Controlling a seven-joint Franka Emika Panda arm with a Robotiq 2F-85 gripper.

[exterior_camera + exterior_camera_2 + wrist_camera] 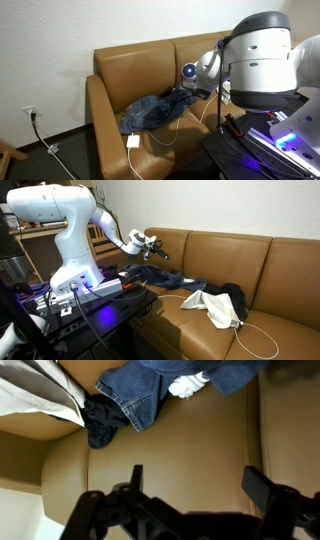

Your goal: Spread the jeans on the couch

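Note:
The jeans (152,112) lie rumpled in a heap on the seat of the tan leather couch (135,65). They also show in an exterior view (166,278) and at the top of the wrist view (150,385). My gripper (150,246) hangs in the air above the jeans, apart from them. It also shows just above the heap in an exterior view (188,90). In the wrist view its two dark fingers (200,485) stand wide apart over the bare couch cushion (180,445), with nothing between them.
A white cloth (214,306) and a dark garment (232,293) lie on the seat beside the jeans. A white cable with a square plug block (133,141) trails over the front cushion. The robot base and a cluttered stand (95,292) sit in front of the couch.

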